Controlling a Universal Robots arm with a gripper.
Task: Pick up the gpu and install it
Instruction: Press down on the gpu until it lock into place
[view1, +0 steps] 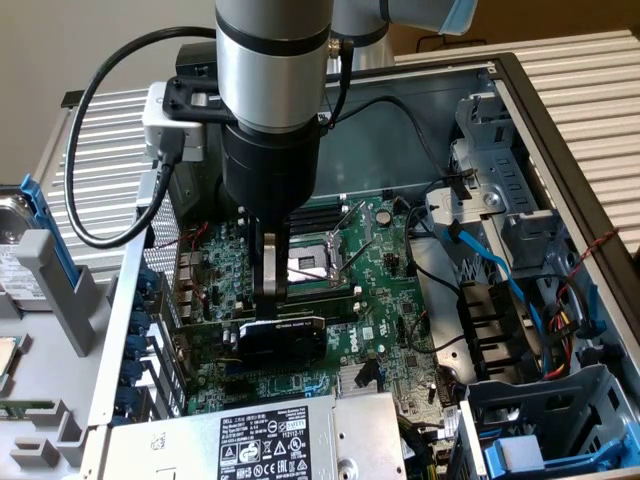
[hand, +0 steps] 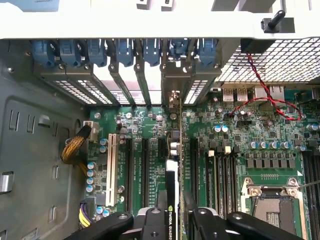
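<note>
Exterior view: the arm reaches down into an open computer case (view1: 560, 110) lying on its side. The pincer (view1: 281, 290) stands upright over the green motherboard (view1: 390, 300), just left of the empty processor socket (view1: 318, 268). Its fingers (view1: 268, 262) come down onto the top edge of the gpu (view1: 282, 340), a small card with a black cooler that stands on edge on the motherboard in the near part of the case. The fingers sit close on either side of that edge and appear clenched on it. Nearer still lies the power supply (view1: 270, 440) with its white label; a drive cage (view1: 500, 190) and blue cables occupy the exterior view's right.

Wrist view: the pincer (hand: 176, 220) straddles the thin card, one black finger (hand: 155, 220) on each side of the gpu (hand: 170, 200). The card runs edge-on toward the row of blue slot latches (hand: 125, 50) at the case's rear wall and stands in line with the expansion slots (hand: 137, 170); whether it is fully seated cannot be told. A red and black twisted wire (hand: 270, 102) crosses the motherboard (hand: 260, 145).
</note>
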